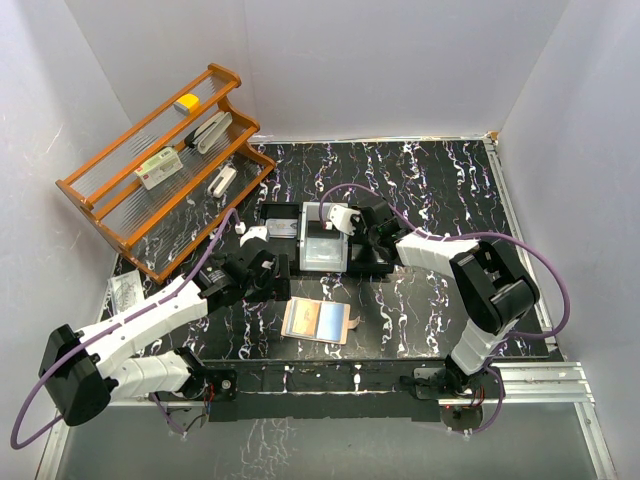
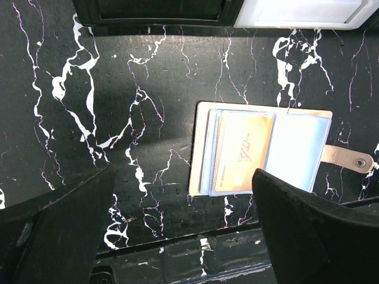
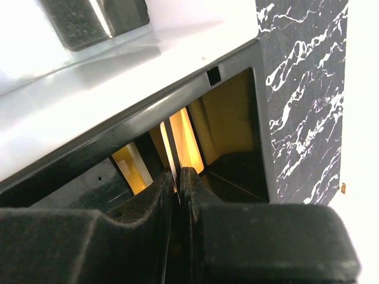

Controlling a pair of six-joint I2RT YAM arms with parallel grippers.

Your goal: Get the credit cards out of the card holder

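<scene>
Right claw nearly together, pinching a thin orange edge among the credit cards standing in the tray compartment; light, stiff, slick, so we'd pinch an exposed short edge; one orange card sits sleeved in the card holder, open on the bench under the wide-apart left claw; cards behind it hidden.

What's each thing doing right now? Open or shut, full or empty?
Beige leather card holder: open flat on the table, with an orange plastic card tucked in its sleeves.
Left claw: wide open, empty.
Right claw: pinched shut on a second orange card, inside the black-and-grey tray.
</scene>
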